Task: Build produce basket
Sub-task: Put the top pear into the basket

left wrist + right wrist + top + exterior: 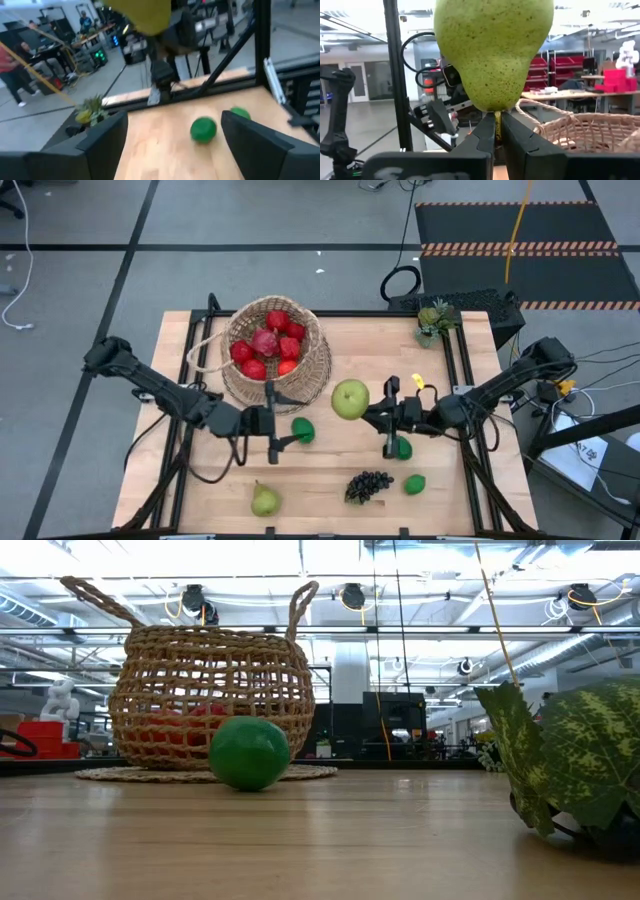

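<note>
basket (277,352): sat at the back of the counter (470,500), left of centre, fruit (268,346) piled in it
lime (303,430): just in front of the basket
pear (350,399): up off the counter, right of the basket
grapes (368,485): near front edge, another pear (264,500) to their left
potted plant (433,321): far-right corner

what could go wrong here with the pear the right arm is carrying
The right gripper pinches the green pear only by its thin stem, so the fruit could swing or slip loose before it gets over the basket.

The open left gripper sits just in front of the basket, close to the pear's likely path; the arms might bump.

The basket already holds a heap of red fruit, so a dropped pear might bounce or roll out.
</note>
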Action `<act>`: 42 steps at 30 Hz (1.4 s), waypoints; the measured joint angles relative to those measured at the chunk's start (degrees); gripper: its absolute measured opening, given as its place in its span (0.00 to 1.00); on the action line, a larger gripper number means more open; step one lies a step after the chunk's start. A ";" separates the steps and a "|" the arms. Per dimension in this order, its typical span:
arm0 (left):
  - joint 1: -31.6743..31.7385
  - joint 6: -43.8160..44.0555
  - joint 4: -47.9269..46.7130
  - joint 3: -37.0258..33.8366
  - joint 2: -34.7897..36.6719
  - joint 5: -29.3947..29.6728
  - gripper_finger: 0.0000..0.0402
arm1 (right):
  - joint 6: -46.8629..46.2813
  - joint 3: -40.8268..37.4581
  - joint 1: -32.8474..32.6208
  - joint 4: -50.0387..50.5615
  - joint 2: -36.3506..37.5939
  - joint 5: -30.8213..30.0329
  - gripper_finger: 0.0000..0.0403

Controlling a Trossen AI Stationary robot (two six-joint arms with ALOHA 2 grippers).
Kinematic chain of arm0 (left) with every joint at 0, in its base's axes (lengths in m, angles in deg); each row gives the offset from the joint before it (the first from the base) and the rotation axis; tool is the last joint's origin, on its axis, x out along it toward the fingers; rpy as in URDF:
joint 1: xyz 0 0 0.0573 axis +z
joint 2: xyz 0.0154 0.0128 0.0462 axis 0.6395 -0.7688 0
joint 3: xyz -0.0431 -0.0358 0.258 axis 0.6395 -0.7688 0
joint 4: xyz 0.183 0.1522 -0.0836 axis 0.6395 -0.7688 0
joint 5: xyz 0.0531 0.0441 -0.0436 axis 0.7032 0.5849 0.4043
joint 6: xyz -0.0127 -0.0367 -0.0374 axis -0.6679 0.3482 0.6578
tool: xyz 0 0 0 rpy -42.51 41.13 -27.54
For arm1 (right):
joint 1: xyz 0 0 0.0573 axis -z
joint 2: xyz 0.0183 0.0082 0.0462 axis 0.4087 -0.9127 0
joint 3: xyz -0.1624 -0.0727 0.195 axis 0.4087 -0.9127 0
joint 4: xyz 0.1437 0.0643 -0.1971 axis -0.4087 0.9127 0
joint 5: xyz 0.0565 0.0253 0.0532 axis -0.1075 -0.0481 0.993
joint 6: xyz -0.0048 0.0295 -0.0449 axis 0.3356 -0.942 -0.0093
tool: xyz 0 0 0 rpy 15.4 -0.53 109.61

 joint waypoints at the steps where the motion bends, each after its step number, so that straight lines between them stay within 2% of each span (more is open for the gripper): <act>1: 0.45 -0.06 2.11 0.00 -0.85 -1.09 0.81 | 0.70 -0.02 0.12 -1.22 -0.87 0.33 0.03; 9: 4.26 1.67 15.44 0.00 -6.51 -11.26 0.76 | 2.51 -0.02 3.66 -8.46 -8.02 7.44 0.03; 13: 5.40 1.02 19.19 0.00 -9.09 -13.55 0.75 | 2.44 -0.02 5.00 -10.70 -11.10 9.26 0.03; 17: 6.67 0.00 21.42 -0.01 -12.01 -13.73 0.81 | 2.57 -0.02 6.03 -12.67 -13.38 11.79 0.03; 23: 7.67 -0.33 29.14 -0.02 -15.37 -14.11 0.93 | 2.62 0.00 6.64 -13.20 -14.04 11.95 0.03; 28: 7.66 -0.41 32.77 -0.02 -16.09 -15.88 0.95 | 2.64 0.00 6.72 -12.36 -14.04 12.00 0.03; 34: 8.16 0.80 34.03 -0.02 -16.08 -15.44 0.87 | 2.64 0.00 6.79 -11.48 -14.07 11.99 0.03; 42: 8.94 0.55 33.91 -0.02 -16.07 -15.46 0.65 | 2.64 0.00 6.79 -11.43 -14.07 11.99 0.03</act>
